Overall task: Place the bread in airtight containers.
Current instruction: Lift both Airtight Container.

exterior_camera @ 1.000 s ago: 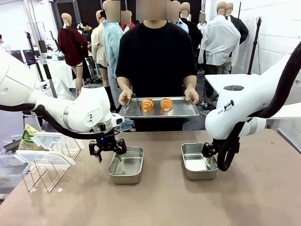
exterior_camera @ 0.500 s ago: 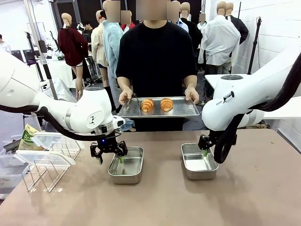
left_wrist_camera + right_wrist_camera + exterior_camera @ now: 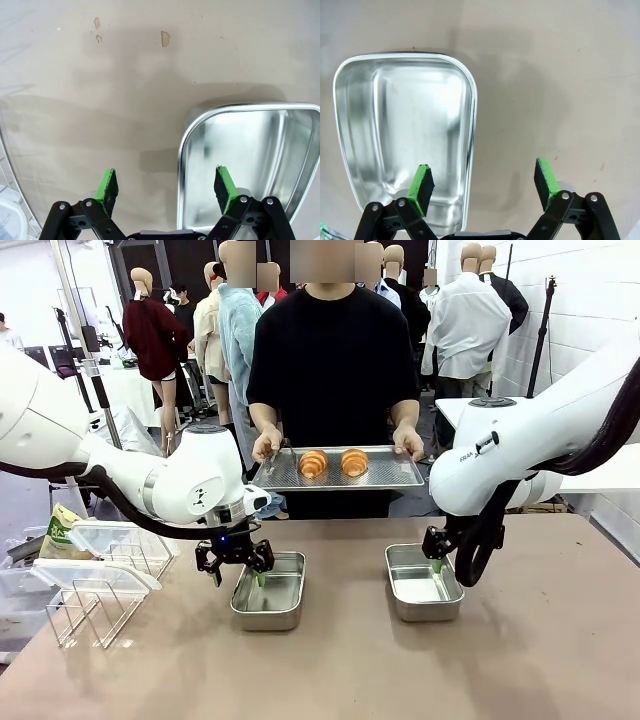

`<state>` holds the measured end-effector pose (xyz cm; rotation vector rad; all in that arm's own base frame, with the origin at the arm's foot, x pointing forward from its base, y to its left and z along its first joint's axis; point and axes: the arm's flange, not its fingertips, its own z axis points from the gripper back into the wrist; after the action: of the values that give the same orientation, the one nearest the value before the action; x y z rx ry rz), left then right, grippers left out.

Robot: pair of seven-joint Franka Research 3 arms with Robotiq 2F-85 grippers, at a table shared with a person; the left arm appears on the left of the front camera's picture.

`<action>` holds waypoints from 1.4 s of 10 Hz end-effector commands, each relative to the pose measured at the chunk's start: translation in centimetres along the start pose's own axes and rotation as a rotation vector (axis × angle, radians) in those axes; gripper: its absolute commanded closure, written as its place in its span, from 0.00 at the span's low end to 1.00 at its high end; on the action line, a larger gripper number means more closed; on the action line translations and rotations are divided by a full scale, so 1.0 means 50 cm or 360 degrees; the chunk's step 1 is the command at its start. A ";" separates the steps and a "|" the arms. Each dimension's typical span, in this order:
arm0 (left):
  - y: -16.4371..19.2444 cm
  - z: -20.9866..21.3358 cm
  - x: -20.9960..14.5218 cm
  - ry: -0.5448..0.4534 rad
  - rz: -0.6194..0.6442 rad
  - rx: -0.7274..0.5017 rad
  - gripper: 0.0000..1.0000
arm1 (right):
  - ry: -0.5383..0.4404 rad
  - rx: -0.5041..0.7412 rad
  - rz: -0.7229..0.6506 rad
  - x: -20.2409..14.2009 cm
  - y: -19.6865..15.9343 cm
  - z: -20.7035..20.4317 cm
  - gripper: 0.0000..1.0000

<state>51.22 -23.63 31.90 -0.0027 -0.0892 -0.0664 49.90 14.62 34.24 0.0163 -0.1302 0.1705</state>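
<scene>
Two golden croissant-like pieces of bread lie on a flat metal tray that a person holds at the table's far edge. Two open steel containers rest on the table: the left one and the right one. Both are empty. My left gripper hangs open above the left container's left rim, one finger over the tin and one over the table. Over the right container's right rim, my right gripper is open, nothing between its fingers.
A wire rack with clear plastic lids stands at the table's left edge, a green packet behind it. The person's hands grip the tray's two ends. Bare table lies in front of both containers.
My right gripper has risen out of the right container and now hangs higher above its rim. The left gripper has shifted slightly right and down. The person's tray is unmoved.
</scene>
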 end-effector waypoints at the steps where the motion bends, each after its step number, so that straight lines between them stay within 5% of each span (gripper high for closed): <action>1: 0.001 -0.002 0.010 -0.0042 -0.0019 0.0017 0.00 | 0.0027 -0.0040 -0.0055 0.008 0.012 -0.006 0.00; 11: 0.006 -0.004 0.008 -0.0025 -0.0029 0.0012 0.00 | 0.0095 0.0038 -0.0146 0.013 0.020 -0.042 0.00; 12: 0.007 -0.004 0.007 -0.0024 -0.0038 0.0020 0.07 | 0.0120 0.0037 -0.0107 0.011 0.017 -0.046 0.00; 14: 0.007 -0.003 0.006 -0.0031 -0.0045 0.0025 0.38 | 0.0116 0.0018 -0.0061 0.008 0.017 -0.043 0.09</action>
<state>51.36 -23.40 31.84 -0.0011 -0.0920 -0.0728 49.98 15.44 31.62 0.0204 -0.0688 0.1127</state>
